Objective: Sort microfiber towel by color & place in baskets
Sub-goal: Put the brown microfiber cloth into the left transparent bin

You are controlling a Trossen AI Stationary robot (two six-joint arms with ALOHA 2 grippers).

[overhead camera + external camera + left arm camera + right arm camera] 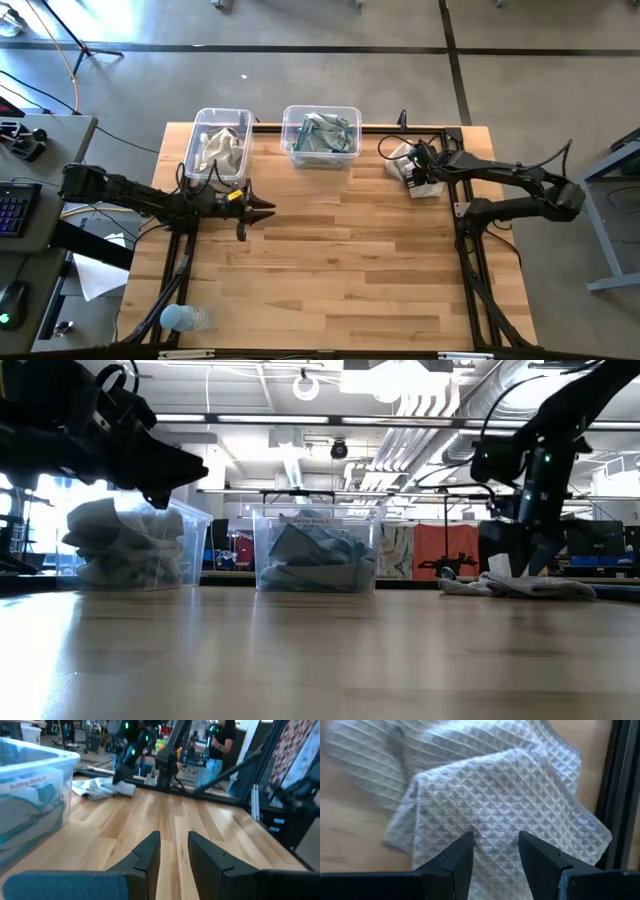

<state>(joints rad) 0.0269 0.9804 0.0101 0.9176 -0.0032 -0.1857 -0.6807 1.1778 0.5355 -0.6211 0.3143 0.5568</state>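
Looking down (high view): the last loose beige-grey towel (408, 170) lies crumpled at the table's far right, near the right frame post, and the right gripper (420, 172) sits directly over it. The left gripper (262, 208) hangs well apart, just in front of the left basket (218, 146), so the right arm is plainly the nearer. The left basket holds beige-grey cloth; the right basket (320, 137) holds teal-blue.

Low view: the towel (520, 586) lies flat on the table (320, 650), its long axis running across the picture. The right gripper (532, 560) comes down on it from above, fingertips at the cloth.

Left wrist view: the left gripper (174, 851) has its fingers a little apart with nothing between them, pointing across the table toward the distant towel (102, 787).

Right wrist view: the right gripper (495, 852) is parted, fingers over a broad, fairly flat part of the towel (500, 800), not yet closed on it.

Judged next move: close on that part, then carry the towel leftward to the left basket.
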